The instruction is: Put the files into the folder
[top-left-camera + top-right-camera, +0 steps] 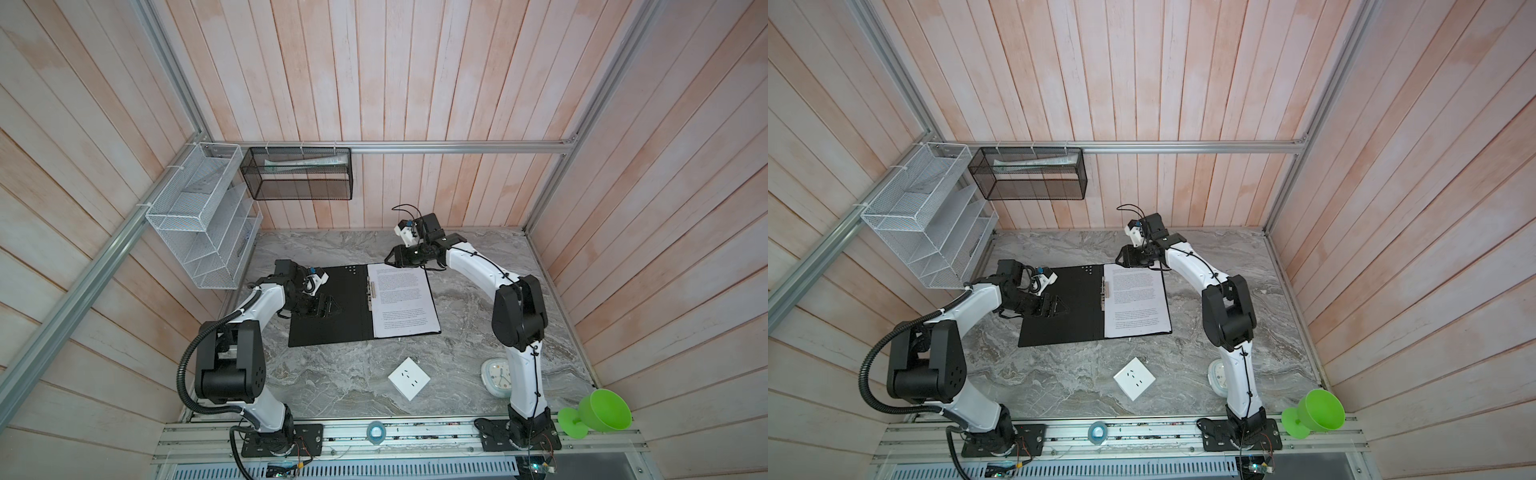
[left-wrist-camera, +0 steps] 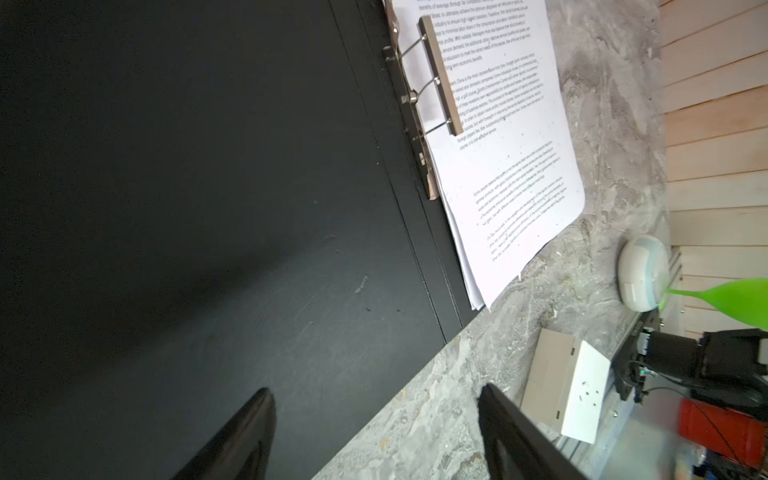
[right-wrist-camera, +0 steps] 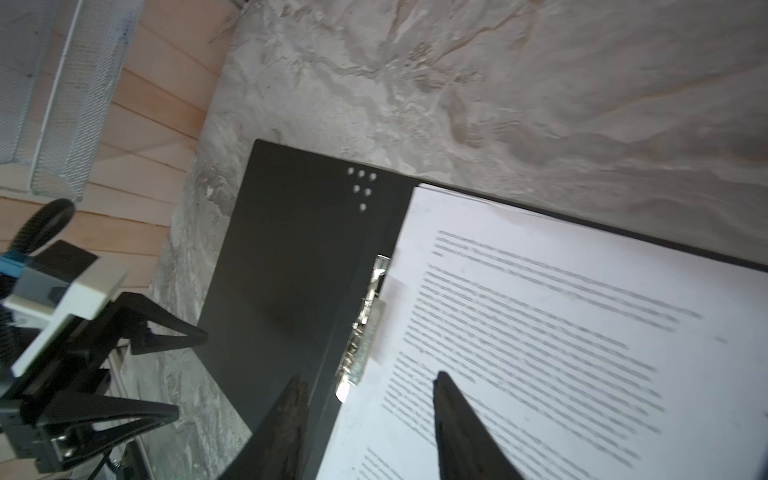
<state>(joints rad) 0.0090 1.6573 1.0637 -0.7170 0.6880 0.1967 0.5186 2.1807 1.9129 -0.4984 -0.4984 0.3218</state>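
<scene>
On grey marble bench [image 1: 332, 374], plank walls [image 1: 415, 83] around: folder [image 1: 328, 307] lies open, black inside up, files [image 1: 403, 299] on its right half by the clip [image 2: 440, 75]. Left claw [image 2: 374, 399] wide, empty, over left flap. Right claw [image 3: 365, 382] parted, empty, above files' far edge.

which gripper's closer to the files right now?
Right. The right gripper hangs over the far edge of the files; the left gripper is over the bare black cover of the folder, beside them.
</scene>
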